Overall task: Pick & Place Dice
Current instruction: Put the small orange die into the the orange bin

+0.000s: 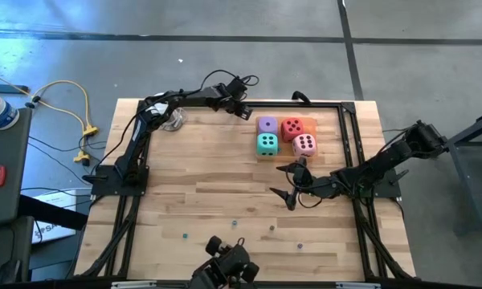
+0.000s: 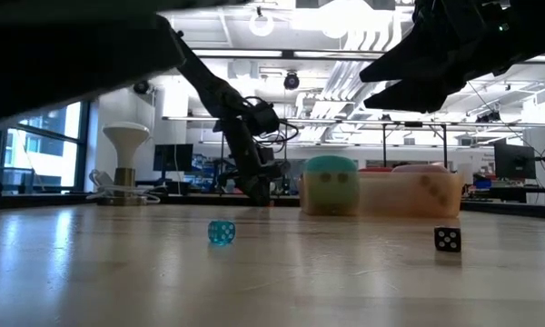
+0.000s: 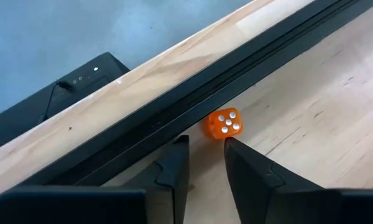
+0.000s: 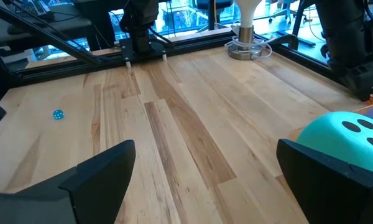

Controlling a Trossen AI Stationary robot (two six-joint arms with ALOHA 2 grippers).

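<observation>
Four big dice sit in a square cluster on the table's far right: purple [image 1: 267,124], red [image 1: 292,127], teal [image 1: 266,144] and pink [image 1: 304,144]. My right gripper [image 1: 281,181] hovers open just on the near side of them, and the teal die [image 4: 343,132] lies beside one finger. My left gripper [image 1: 244,111] is at the far rail, to the left of the cluster, pointing down. Its fingers [image 3: 174,165] stand a small gap apart with nothing between them. A small orange die [image 3: 224,123] lies on the wood just past the fingertips, against the black rail [image 3: 174,109].
Black frame rails [image 1: 349,136] run along the table's edges. A white lamp-like stand with a coil [image 1: 175,120] sits at the far left. Several tiny dice lie toward the near edge, among them a teal one [image 2: 221,232] and a black one [image 2: 447,238]. Bare wood fills the middle.
</observation>
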